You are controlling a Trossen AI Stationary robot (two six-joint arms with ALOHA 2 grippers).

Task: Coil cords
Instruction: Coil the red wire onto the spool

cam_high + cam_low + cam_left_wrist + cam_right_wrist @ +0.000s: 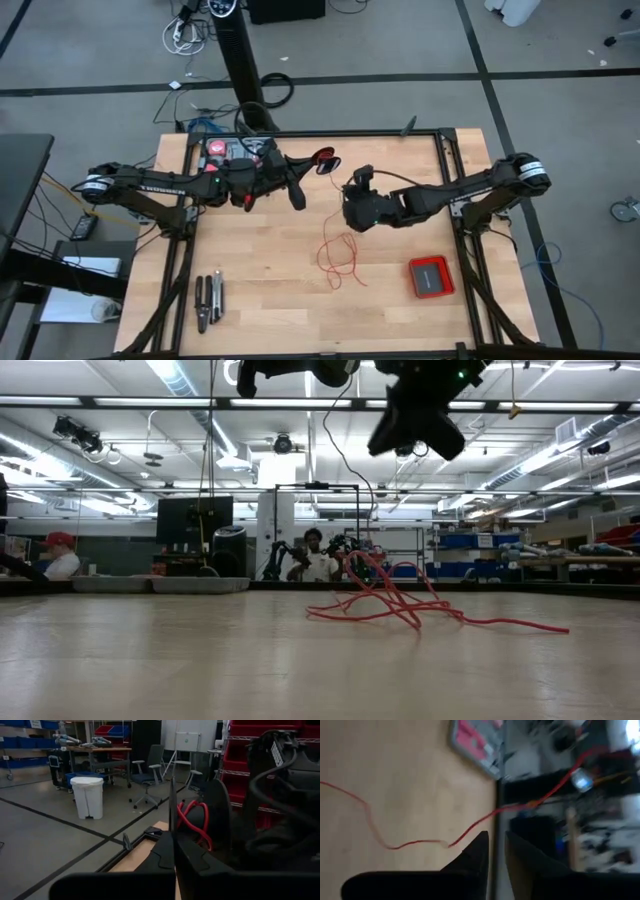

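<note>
I hold the left gripper (322, 163) up over the table's (260, 300) back middle, clenched on a small spool (200, 820) wound with red wire (340, 255). The rest lies in loose loops mid-table. My right gripper (496, 851) hovers close by, fingers slightly parted, grasping nothing.

Light wooden table (270, 300) with a dark frame. On it: loose loops of thin red wire (340, 258) just below the right gripper (352, 196); flat red box (431, 276) off toward that arm's base side; dark hand tools (208, 300) well apart from the left gripper (297, 187).
</note>
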